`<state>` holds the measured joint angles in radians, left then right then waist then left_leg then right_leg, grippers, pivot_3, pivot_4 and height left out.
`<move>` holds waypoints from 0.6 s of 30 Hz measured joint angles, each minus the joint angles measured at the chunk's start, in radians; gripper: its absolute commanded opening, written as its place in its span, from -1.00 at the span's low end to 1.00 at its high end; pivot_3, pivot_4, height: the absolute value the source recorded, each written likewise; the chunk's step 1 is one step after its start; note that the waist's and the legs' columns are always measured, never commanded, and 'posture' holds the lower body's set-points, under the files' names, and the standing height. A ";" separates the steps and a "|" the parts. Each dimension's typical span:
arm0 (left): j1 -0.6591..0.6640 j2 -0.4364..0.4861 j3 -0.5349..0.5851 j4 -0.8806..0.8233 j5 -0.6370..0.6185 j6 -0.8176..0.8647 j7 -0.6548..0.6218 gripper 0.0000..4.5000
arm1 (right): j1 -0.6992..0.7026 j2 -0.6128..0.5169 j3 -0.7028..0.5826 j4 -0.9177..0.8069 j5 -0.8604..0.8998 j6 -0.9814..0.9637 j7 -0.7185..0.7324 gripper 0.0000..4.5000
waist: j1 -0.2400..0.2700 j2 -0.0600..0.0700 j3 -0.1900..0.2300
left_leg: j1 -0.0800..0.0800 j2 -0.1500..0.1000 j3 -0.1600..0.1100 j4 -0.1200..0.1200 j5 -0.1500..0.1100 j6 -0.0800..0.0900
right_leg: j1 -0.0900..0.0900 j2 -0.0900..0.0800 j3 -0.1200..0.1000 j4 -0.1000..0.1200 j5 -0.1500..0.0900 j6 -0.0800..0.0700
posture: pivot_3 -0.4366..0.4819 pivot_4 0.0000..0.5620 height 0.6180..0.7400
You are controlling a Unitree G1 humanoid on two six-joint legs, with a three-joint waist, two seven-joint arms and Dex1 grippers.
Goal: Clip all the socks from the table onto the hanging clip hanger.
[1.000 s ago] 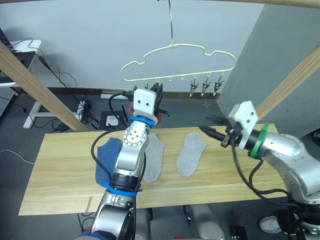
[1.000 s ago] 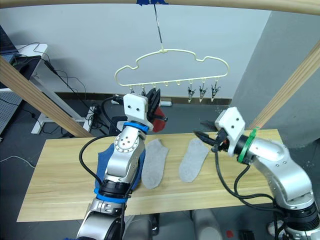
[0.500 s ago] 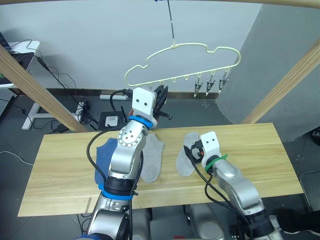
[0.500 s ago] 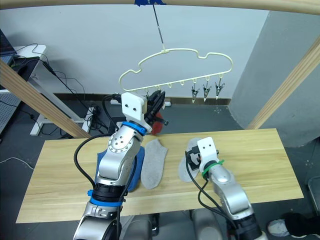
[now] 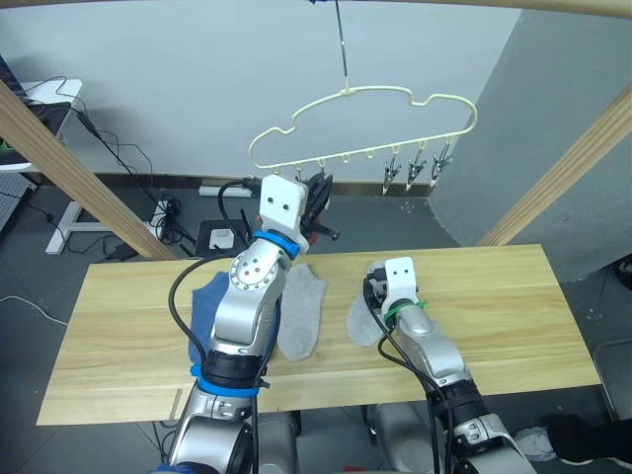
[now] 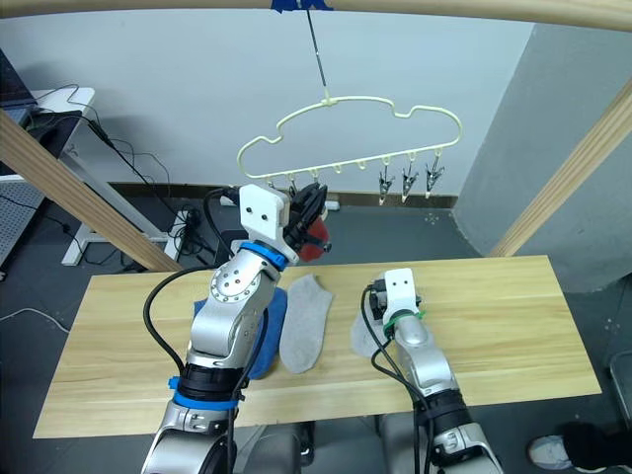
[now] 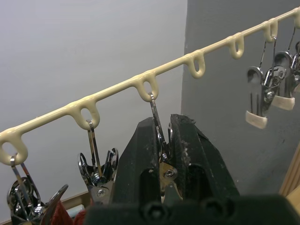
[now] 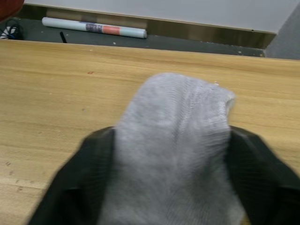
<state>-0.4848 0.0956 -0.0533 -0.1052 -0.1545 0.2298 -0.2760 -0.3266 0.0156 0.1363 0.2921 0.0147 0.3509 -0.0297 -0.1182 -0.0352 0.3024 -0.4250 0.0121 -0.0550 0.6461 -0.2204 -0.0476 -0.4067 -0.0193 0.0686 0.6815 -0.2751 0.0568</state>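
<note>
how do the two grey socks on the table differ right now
The left grey sock lies flat in the open, with no gripper on it; the right grey sock lies between the right gripper's two black fingers. The left one lies beside the blue sock; the right one lies apart from it. Both are light grey ankle socks resting on the wooden table.

Soft ribbed grey cloth sock [image 8: 173,140], matt planked wood table [image 8: 47,93], shiny metal clips [image 7: 267,84].
</note>
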 measured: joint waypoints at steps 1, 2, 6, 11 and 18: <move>0.000 0.001 0.000 -0.003 -0.001 0.003 0.000 -0.94 | 0.000 -0.003 0.002 0.002 0.000 -0.002 0.009 -0.06 | 0.001 0.000 0.000 | 0.000 0.000 0.000 0.000 0.000 0.000 | 0.000 0.000 0.000 0.000 0.000 0.000 | -0.45 -0.07 1.00; 0.000 0.001 0.000 -0.004 -0.003 0.005 -0.002 -0.94 | 0.001 -0.006 0.003 0.002 -0.001 -0.004 0.015 -0.18 | 0.002 0.000 -0.001 | 0.000 0.000 0.000 0.000 0.000 0.000 | 0.000 0.000 0.000 0.000 0.000 0.000 | -0.45 -0.07 1.00; -0.001 0.011 0.009 -0.012 -0.032 0.033 -0.022 -0.94 | 0.021 -0.027 0.018 -0.013 -0.012 -0.013 0.055 -0.83 | 0.003 0.000 -0.003 | 0.000 0.000 0.000 0.000 0.000 0.000 | 0.000 0.000 0.000 0.000 0.000 0.000 | -0.45 -0.07 1.00; -0.004 0.039 0.047 -0.035 -0.114 0.099 -0.065 -0.94 | 0.062 -0.128 0.106 -0.078 -0.075 -0.045 0.161 -1.00 | 0.003 0.000 -0.003 | 0.000 0.000 0.000 0.000 0.000 0.000 | 0.000 0.000 0.000 0.000 0.000 0.000 | -0.46 -0.04 1.00; -0.044 0.100 0.115 -0.071 -0.281 0.265 -0.138 -0.94 | 0.010 -0.373 0.286 -0.235 -0.229 -0.235 0.416 -1.00 | -0.001 0.000 -0.003 | 0.000 -0.001 0.000 0.000 0.000 0.000 | 0.000 0.002 0.000 0.000 0.000 0.001 | -0.47 -0.01 1.00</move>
<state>-0.5288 0.1953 0.0613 -0.1767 -0.4357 0.4944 -0.4145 -0.3167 -0.3570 0.4227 0.0570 -0.2144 0.1158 0.3859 -0.1189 -0.0352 0.2997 -0.4247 0.0116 -0.0549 0.6463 -0.2204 -0.0476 -0.4068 -0.0174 0.0682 0.6813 -0.2752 0.0573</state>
